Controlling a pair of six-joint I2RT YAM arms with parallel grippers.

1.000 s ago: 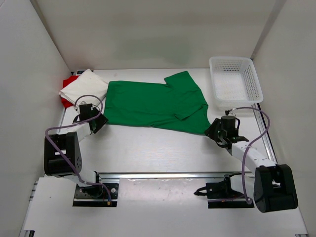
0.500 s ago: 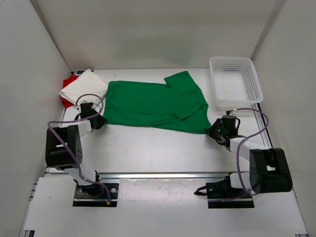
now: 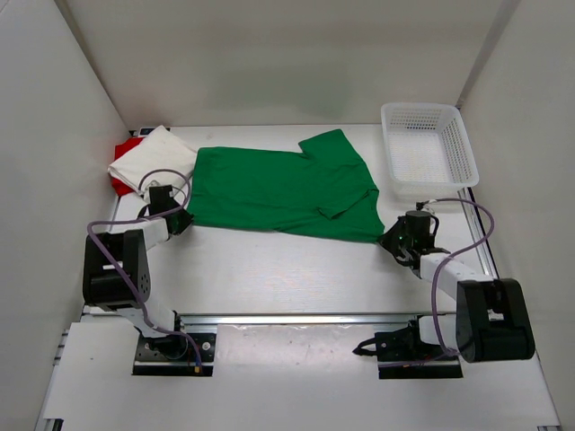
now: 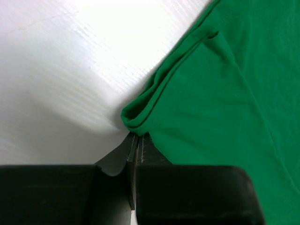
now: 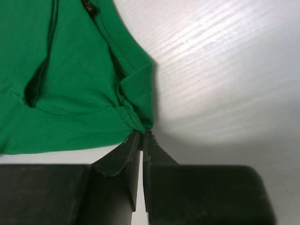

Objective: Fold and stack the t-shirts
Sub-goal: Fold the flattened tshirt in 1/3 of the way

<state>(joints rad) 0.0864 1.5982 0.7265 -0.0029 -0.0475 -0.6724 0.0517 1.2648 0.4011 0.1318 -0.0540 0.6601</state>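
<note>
left jaws: together, nipping green shirt [image 3: 278, 189] corner | right jaws: together, pinching its other near corner | green shirt: flat on worktop [image 3: 287, 274], spread between both jaws | white shirt [image 3: 153, 157]: beyond left jaws, atop red shirt [image 3: 124, 148]

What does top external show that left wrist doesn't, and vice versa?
Top external only: the whole green t-shirt spread out, the white t-shirt over the red t-shirt far left, the mesh basket far right, the right gripper at the green shirt's near right corner. Left wrist only: the hem bunched into a fold, left gripper shut on it. Both: green cloth, left gripper at its corner, the table.
</note>
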